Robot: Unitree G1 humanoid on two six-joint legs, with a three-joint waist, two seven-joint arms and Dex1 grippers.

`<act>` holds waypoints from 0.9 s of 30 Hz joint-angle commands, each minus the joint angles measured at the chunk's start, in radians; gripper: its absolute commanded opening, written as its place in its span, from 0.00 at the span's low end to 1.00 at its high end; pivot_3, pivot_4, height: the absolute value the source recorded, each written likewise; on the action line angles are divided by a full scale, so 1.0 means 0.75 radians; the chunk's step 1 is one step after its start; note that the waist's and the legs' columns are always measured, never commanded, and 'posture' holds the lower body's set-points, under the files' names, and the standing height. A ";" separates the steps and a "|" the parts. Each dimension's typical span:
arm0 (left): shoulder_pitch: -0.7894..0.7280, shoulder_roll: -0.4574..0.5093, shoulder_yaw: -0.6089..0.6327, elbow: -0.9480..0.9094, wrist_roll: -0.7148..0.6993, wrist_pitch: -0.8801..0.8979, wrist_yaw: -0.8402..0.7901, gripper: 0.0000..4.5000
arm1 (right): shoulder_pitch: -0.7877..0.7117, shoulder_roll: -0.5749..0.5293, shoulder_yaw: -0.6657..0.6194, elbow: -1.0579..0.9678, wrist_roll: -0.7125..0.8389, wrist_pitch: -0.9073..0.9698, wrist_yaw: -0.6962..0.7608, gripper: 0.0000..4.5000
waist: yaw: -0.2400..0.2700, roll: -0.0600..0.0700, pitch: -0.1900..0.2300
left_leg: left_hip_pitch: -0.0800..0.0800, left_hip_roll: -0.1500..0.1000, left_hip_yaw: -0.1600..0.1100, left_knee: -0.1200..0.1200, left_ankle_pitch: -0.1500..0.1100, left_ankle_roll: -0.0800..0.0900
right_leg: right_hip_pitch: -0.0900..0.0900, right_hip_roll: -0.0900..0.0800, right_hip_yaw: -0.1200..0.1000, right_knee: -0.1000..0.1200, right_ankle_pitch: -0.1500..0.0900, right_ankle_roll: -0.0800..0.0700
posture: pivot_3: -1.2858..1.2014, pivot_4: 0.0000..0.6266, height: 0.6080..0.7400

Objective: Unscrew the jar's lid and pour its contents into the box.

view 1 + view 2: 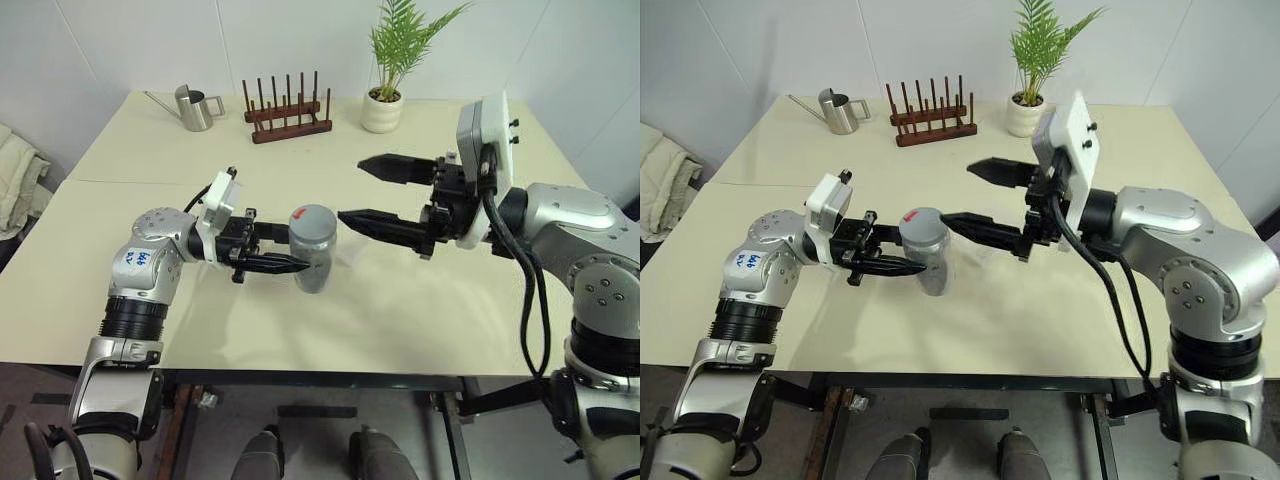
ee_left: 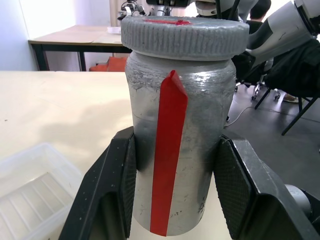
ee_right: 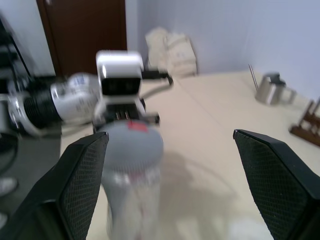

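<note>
The jar [image 1: 313, 258] is a silvery-grey cylinder with a red stripe [image 2: 169, 155] down its side. It is held upright above the table with my left gripper [image 1: 298, 258] shut on its body. The lid [image 1: 312, 220], ribbed and grey with a small red mark, sits on the jar's mouth. My right gripper [image 1: 350, 190] is open just right of the lid, pointing at it, its lower finger [image 1: 375, 226] close to the lid's rim and apart from it. The box [image 2: 30, 185], a clear plastic tray, lies on the table below the jar. The contents are hidden inside the jar.
At the table's far edge stand a steel watering can [image 1: 197, 108], a wooden peg rack [image 1: 288, 112] and a white pot with a green plant [image 1: 382, 110]. A pale cloth bundle [image 1: 18, 180] lies off the table's left side.
</note>
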 commanded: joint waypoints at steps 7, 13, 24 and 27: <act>-0.053 -0.026 -0.011 -0.003 -0.011 -0.026 -0.024 0.41 | -0.033 0.196 0.160 0.044 -0.043 -0.096 -0.028 0.93 | 0.000 0.000 0.000 | 0.000 0.000 0.000 0.000 0.000 0.000 | 0.000 0.000 0.000 0.000 0.000 0.000 | 0.52 0.24 1.00; -0.052 -0.025 -0.011 -0.001 -0.010 -0.032 -0.023 0.41 | -0.027 0.241 0.251 0.092 -0.135 -0.155 -0.012 0.93 | 0.000 0.000 0.000 | 0.000 0.000 0.000 0.000 0.000 0.000 | 0.000 0.000 0.000 0.001 0.000 0.000 | 0.52 0.24 1.00; -0.037 -0.026 -0.013 -0.017 -0.015 -0.030 -0.017 0.41 | -0.007 0.253 0.300 0.152 -0.204 -0.199 0.065 0.93 | -0.001 0.000 0.000 | 0.000 0.000 0.000 0.000 0.000 0.000 | 0.000 0.000 0.000 0.001 0.000 0.000 | 0.52 0.24 1.00; -0.036 -0.028 -0.014 -0.022 -0.017 -0.028 -0.015 0.41 | -0.016 0.254 0.302 0.185 -0.233 -0.221 0.086 0.93 | -0.001 0.000 0.000 | 0.000 0.000 0.000 0.000 0.000 0.000 | 0.000 0.000 0.000 0.002 0.000 0.000 | 0.52 0.24 1.00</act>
